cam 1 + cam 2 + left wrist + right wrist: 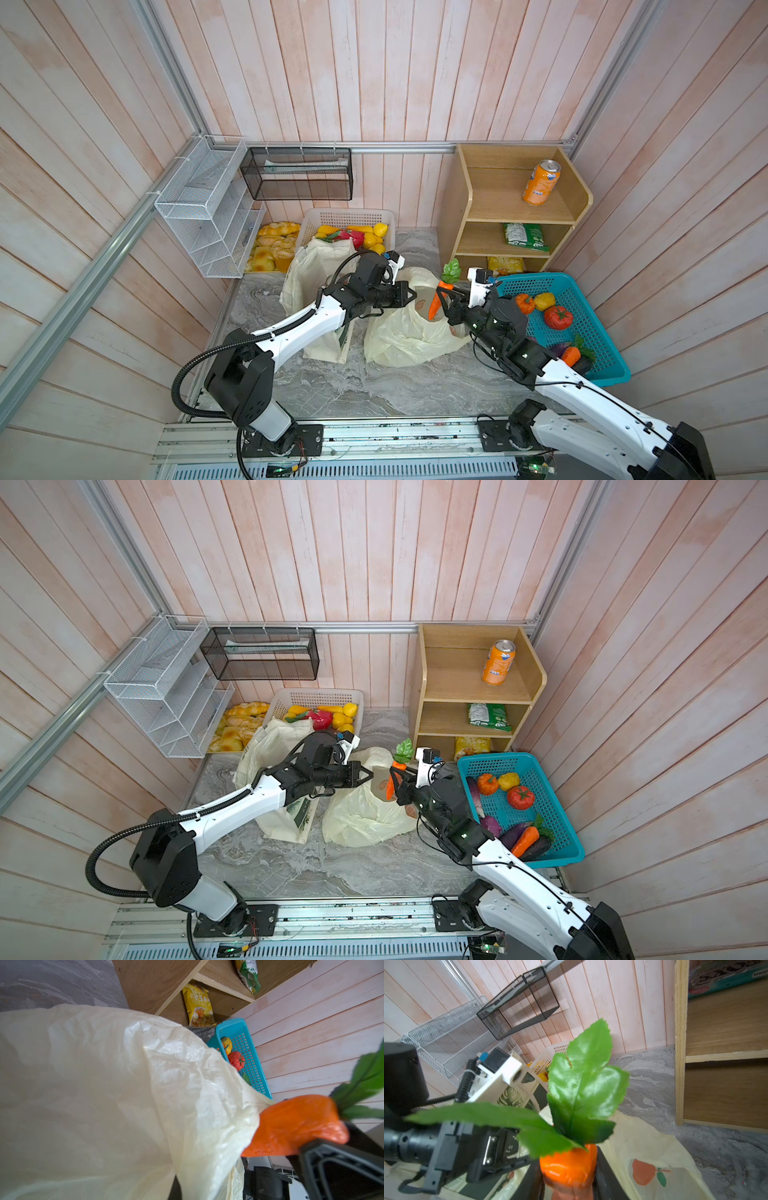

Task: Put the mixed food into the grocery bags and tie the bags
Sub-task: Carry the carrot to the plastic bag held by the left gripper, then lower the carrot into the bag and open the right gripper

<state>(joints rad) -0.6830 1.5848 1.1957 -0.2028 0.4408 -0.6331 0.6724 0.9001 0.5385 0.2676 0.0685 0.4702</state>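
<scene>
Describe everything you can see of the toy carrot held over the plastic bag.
The toy carrot has a glossy orange, plastic-looking tapered body and broad green fabric-like leaves at its top. It hangs nearly upright, tip down, over the open mouth of the pale-yellow plastic bag. The right gripper clamps its upper body from both sides. Whether the tip touches the bag cannot be told.

Grey marble table [374, 386], cream tote [303, 266], plastic bag [399, 336], blue basket [590, 316], wooden shelf [457, 208]

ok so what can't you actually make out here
- Inside the plastic bag: top views, its film and the carrot cover it.
- Left gripper fingertips: left wrist view, bag film covers them.
- Carrot tip: right wrist view, cut off by the edge.
- Cloth tote contents: top views, left arm overhead.
</scene>
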